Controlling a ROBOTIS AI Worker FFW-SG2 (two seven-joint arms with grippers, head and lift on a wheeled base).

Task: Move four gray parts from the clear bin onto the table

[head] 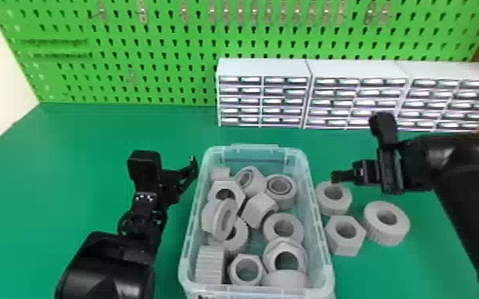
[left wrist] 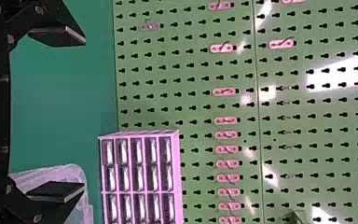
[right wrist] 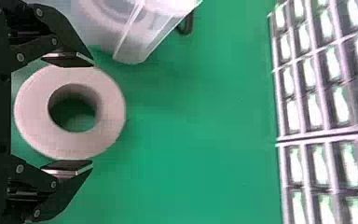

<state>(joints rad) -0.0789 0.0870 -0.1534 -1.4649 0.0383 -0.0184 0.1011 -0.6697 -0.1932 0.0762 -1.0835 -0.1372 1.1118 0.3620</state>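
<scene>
My right gripper is low beside the clear bin's right wall, part open over a round gray ring; whether that ring touches the table I cannot tell. Seen from the right wrist, the ring spans the space between both fingers of the gripper. A gray hex nut and a ribbed gray ring lie on the table just right of the bin. Several gray nuts and rings fill the clear bin. Left of the bin, my left gripper is idle; its fingers are wide apart around nothing.
White drawer cabinets stand behind the bin, from the middle to the right, against a green pegboard. My right forearm crosses the table's right side. Green table surface extends to the left and behind the bin.
</scene>
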